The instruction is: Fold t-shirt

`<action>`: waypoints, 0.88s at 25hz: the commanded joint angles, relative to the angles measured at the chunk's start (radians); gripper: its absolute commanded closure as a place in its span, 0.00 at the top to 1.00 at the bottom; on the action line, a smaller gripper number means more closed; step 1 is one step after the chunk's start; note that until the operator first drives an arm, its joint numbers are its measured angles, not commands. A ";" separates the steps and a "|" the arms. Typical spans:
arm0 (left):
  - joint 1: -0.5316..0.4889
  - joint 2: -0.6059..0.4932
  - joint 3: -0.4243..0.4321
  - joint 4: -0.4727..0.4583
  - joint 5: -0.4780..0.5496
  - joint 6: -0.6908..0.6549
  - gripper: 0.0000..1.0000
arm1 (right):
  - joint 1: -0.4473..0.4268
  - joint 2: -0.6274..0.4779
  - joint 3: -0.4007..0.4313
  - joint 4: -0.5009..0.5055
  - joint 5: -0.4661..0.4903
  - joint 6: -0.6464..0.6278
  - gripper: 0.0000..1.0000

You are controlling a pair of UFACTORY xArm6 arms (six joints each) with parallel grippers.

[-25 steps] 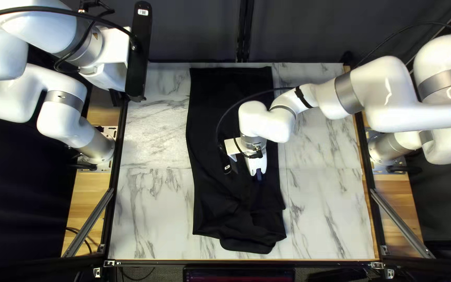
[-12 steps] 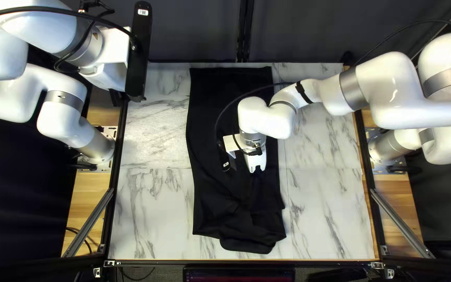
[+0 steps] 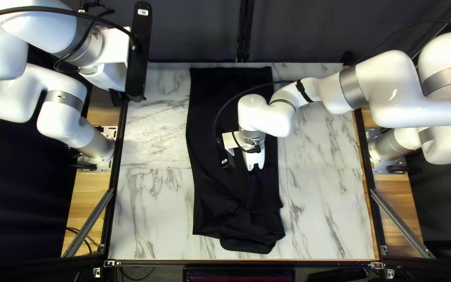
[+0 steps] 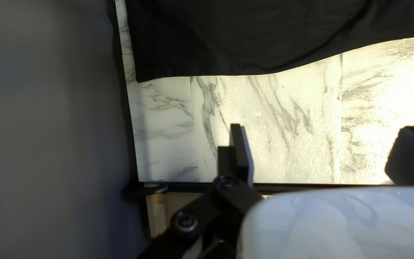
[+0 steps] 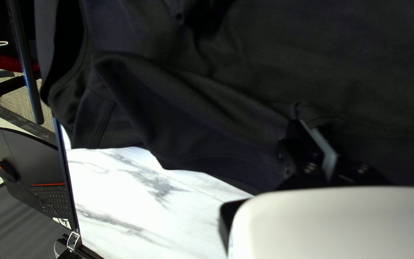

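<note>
Pinched together on a raised fold of thin cloth, the right tool [image 5: 306, 123] holds the black t-shirt [image 3: 210, 120] near its long side facing the tabletop's right edge, about midway along. Well apart, the fingers of the left tool [image 4: 323, 128] have nothing between them, and it hangs over the tabletop [image 3: 152, 209] by the far left corner, beside the shirt. That shirt lies lengthwise down the middle, its straight end close to the far edge and its rumpled end toward the near edge. Light, limp and soft, the cloth should follow any pull easily but carry no shape of its own, so one grip will likely bring up a peak and leave the rest trailing. Nothing here looks fragile; the likelier trouble is a thin pinch slipping out, or a drag across the smooth surface skewing the whole garment. A deeper bite through all the layers would hold better. For a clean fold, the corners of the far end look the best places to grasp, while the bunched near end probably wants smoothing first.
</note>
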State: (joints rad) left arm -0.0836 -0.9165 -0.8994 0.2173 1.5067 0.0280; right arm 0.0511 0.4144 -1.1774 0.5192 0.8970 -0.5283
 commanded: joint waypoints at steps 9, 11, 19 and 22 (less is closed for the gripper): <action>0.000 0.000 0.000 0.000 0.000 0.000 1.00 | 0.216 -0.101 0.162 -0.331 -0.313 0.454 1.00; 0.000 0.000 0.000 0.000 0.000 0.000 1.00 | 0.225 -0.066 0.129 -0.410 -0.319 0.524 1.00; 0.000 0.000 0.000 0.000 0.000 0.000 1.00 | 0.293 0.026 0.044 -0.596 -0.323 0.715 1.00; 0.000 0.000 0.000 0.000 0.000 0.000 1.00 | 0.337 0.045 0.019 -0.620 -0.315 0.770 1.00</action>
State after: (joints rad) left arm -0.0836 -0.9165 -0.8994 0.2173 1.5067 0.0280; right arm 0.3558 0.4447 -1.1390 -0.0777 0.5776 0.1977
